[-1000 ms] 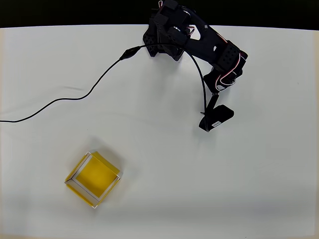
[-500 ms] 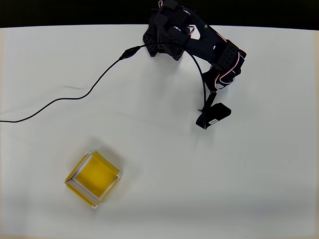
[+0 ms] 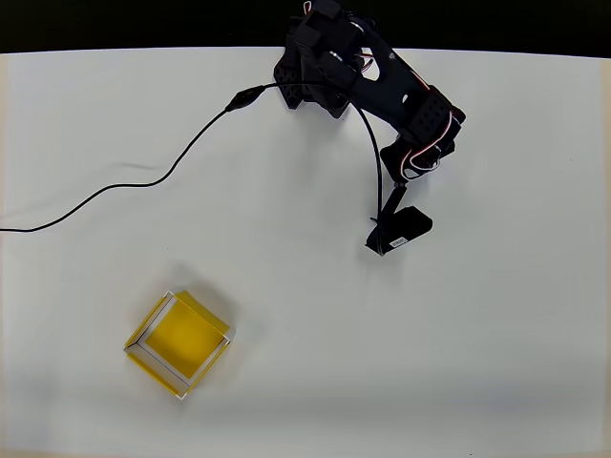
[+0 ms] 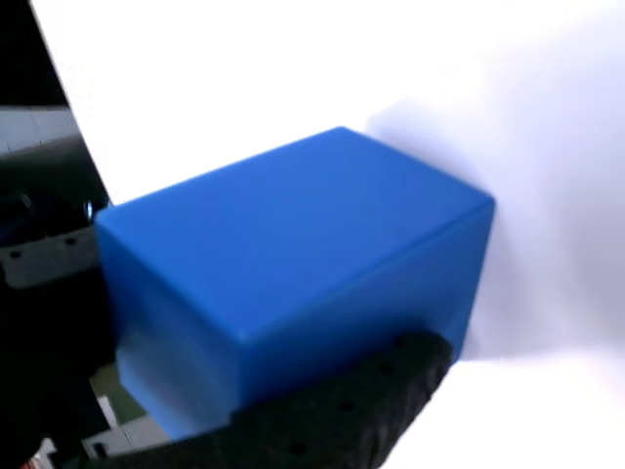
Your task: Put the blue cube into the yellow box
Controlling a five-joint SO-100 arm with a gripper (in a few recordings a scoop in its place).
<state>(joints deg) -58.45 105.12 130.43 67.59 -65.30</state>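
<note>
In the wrist view the blue cube (image 4: 293,274) sits very close to the camera with a black finger (image 4: 332,415) against its lower face, so the gripper (image 3: 398,229) seems to clamp it, while overhead the yellow box (image 3: 179,343) lies well apart, toward eight o'clock from the gripper.

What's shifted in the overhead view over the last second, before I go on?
The black arm's gripper has drifted slightly left and down in the overhead view, toward the table's middle. The wrist view shows the small bright-blue cube close against a dark finger; the gripper has closed on it. The square yellow open-topped box has not moved, but the black cable has shifted slightly left.
</note>
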